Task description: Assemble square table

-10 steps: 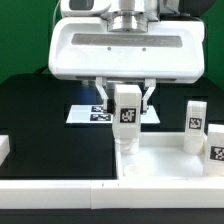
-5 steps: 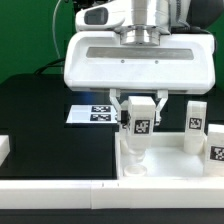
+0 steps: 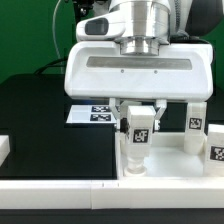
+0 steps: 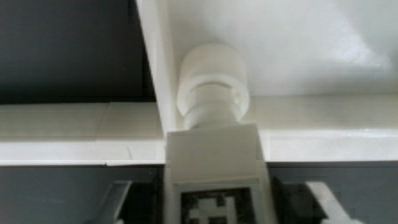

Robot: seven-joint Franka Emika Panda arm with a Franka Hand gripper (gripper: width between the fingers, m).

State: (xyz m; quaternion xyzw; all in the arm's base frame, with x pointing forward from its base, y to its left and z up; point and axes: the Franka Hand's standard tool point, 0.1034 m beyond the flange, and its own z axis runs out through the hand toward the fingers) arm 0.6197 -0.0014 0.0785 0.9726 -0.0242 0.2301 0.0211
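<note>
I've got the gripper clamped on a leg, jaws pressed against its two sides just above the tag, and the leg stands upright at centre frame in the exterior view. I'm holding it high on the body so the lower end stays free. My read is that the lower end is seating into a corner socket of the tabletop, which lies across the lower right of that frame with its raised rim toward the camera. Keeping the leg vertical matters here; a tilt would likely bind it in the socket.

Two more legs stand at the right edge of the exterior view, near the tabletop's far side, well apart from the one I'm gripping. The marker board lies flat on the black table behind the gripper, left of centre.

The wrist view gives me what the exterior one can't: I look straight down the leg to where its rounded end meets the tabletop corner, right where two rim walls join. Whether it's fully seated, I can't tell. The exterior view, in turn, shows the spare legs, which the wrist camera misses entirely.
</note>
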